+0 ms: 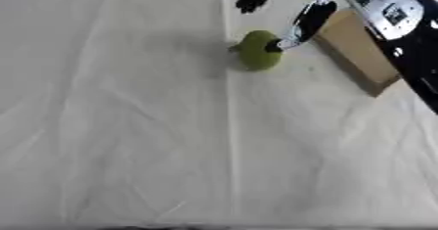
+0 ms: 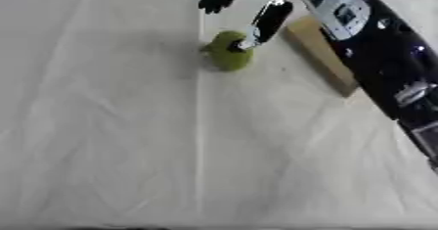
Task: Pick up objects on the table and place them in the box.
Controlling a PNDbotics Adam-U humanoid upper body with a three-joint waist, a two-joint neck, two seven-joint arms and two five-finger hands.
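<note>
The table (image 1: 128, 141) is covered by a creased white cloth (image 1: 282, 165) with a long fold running from the far side to the near edge, roughly down the middle.

One green, rounded fruit (image 1: 257, 52), pear-like in shape, lies on the cloth at the far side of the table, on or just right of that fold. A shadow falls on the cloth to its left.

To the right of the fruit lies a flat brown cardboard box (image 1: 357, 52), set at an angle, with its long side running from far-left to near-right. The fruit sits outside it, near its left edge but apart from it. Whether the box is open cannot be told.

The right arm (image 2: 376, 53), black with silver plates, enters from the right side and reaches across the box toward the far edge. The right hand (image 1: 295, 9) hangs above the fruit. Its fingers (image 1: 313, 19) are spread apart: one dark finger points down, and its tip hovers above the fruit, not touching it; another finger (image 1: 251, 0) stands apart, further left and clear of the fruit. Nothing is enclosed by the fingers; the fruit rests on the cloth.

The left hand shows in neither view.
</note>
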